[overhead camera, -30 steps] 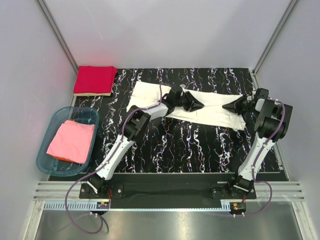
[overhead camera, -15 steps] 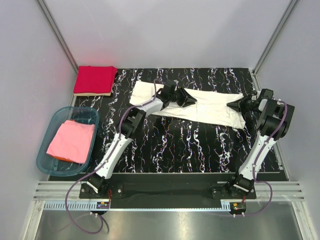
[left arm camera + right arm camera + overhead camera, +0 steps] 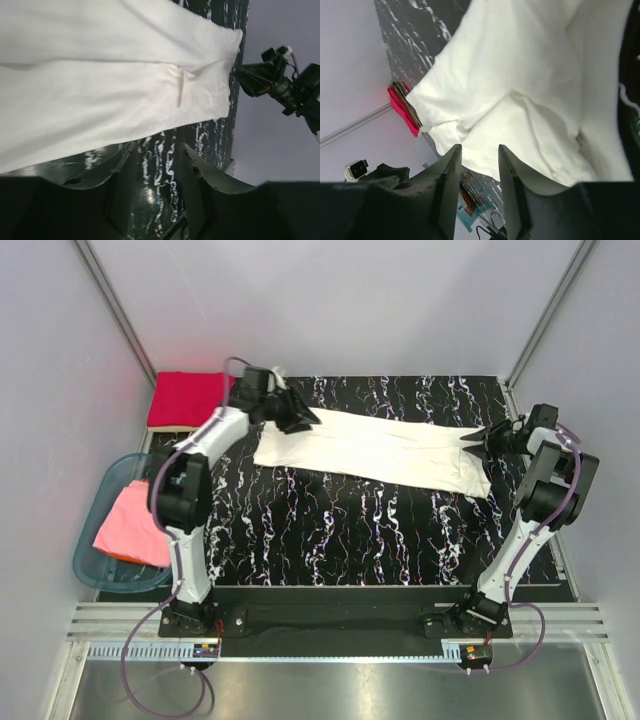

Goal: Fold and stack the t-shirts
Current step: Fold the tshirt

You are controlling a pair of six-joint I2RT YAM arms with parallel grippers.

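**mik:** Top view first. Where's the white shirt [image 3: 380,450] relative to the grippers?

**jo:** It's laid out as a long strip across the far half of the table [image 3: 350,540]. The long axis runs left to right, and the right end sits a bit nearer than the left. The left gripper [image 3: 305,423] is at the far-left short end, so the cloth runs off to its right. The right gripper [image 3: 472,440] is at the right short end, so the cloth runs off to its left. There's one arm per end and neither is closer to the middle. My guess is the next fold brings one end over the other.

**mik:** Containers?

**jo:** There's a clear bin [image 3: 85,565] at the left edge with a pink shirt [image 3: 140,525] inside. A folded red shirt [image 3: 188,398] sits in the far-left corner, outside the bin.

**mik:** Left wrist view?

**jo:** The left gripper [image 3: 157,146] has its fingers apart with bare table between them, so it's gripping nothing. The white shirt [image 3: 100,90] starts just past the tips and stretches away toward the right gripper [image 3: 240,75] at the other end.

**mik:** Right wrist?

**jo:** The right gripper [image 3: 480,150] also has its fingers spread, and I can't see any cloth pinched. The white shirt [image 3: 520,100] fills the view ahead, and the red shirt [image 3: 402,107] is beyond its far end.
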